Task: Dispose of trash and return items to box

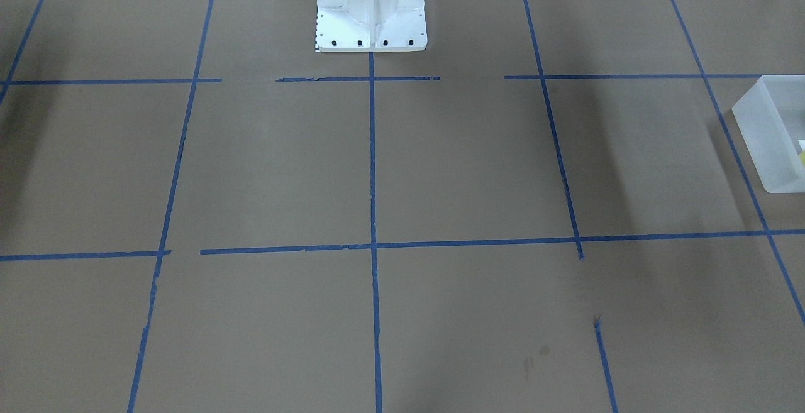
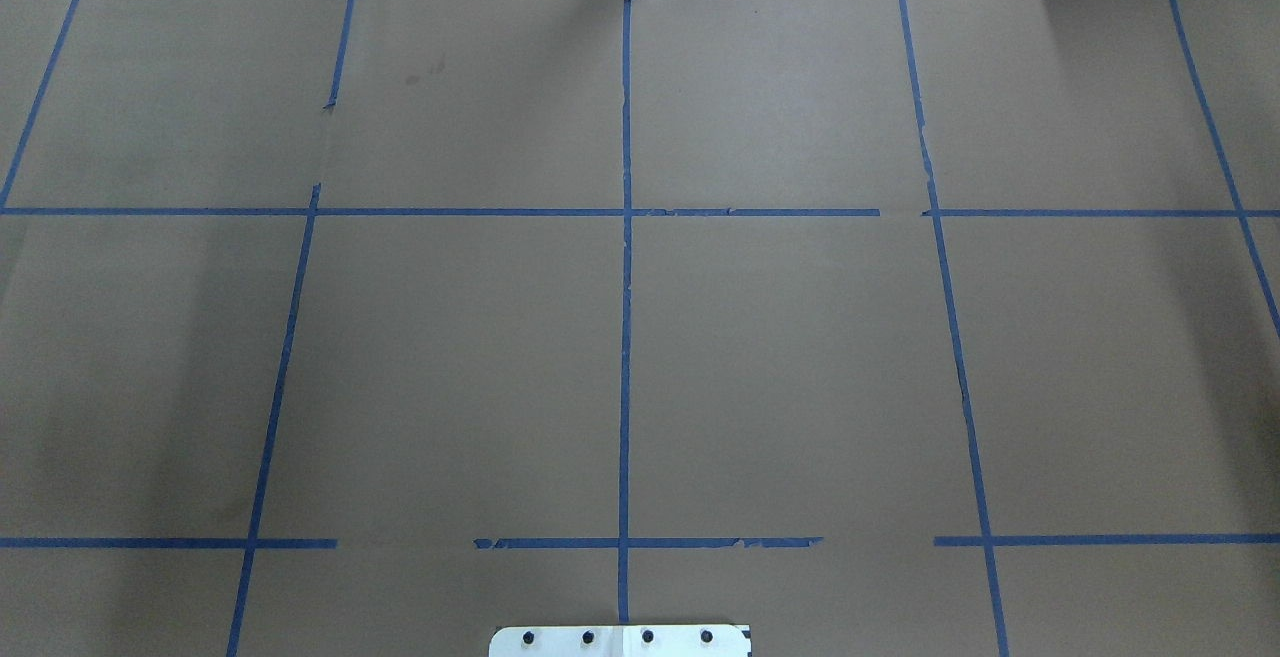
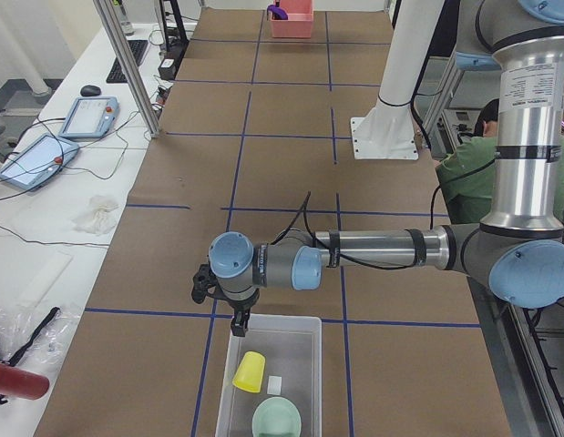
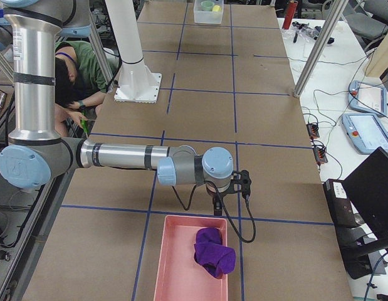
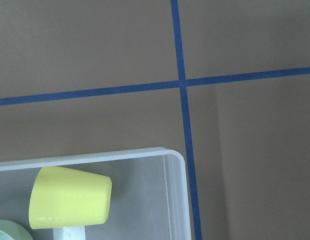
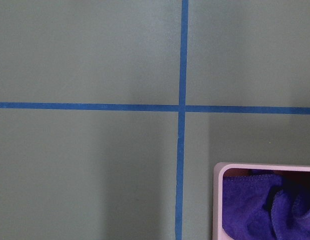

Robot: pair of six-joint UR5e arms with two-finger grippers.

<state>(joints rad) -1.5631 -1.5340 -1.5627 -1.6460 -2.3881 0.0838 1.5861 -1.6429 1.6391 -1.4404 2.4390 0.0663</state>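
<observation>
The yellow cup (image 3: pixel 250 371) lies on its side inside the frosted white box (image 3: pixel 272 320), beside the pale-green bowl (image 3: pixel 276 421). In the left wrist view the cup (image 5: pixel 69 204) and a sliver of the bowl (image 5: pixel 3 231) sit within the box's corner (image 5: pixel 179 195). The box's end (image 1: pixel 764 136) shows at the right edge of the front view. My left gripper (image 3: pixel 238 323) hangs just over the box's far rim. My right gripper (image 4: pixel 217 205) hangs just beyond the pink tray (image 4: pixel 175 263). I cannot tell whether either gripper is open or shut.
The pink tray holds a purple cloth (image 4: pixel 214 251), also in the right wrist view (image 6: pixel 265 205). The white robot pedestal (image 1: pixel 371 11) stands midway along the table's back edge. A person in green (image 4: pixel 74 69) sits behind the robot. Tablets (image 3: pixel 90 114) and cables lie on the side bench.
</observation>
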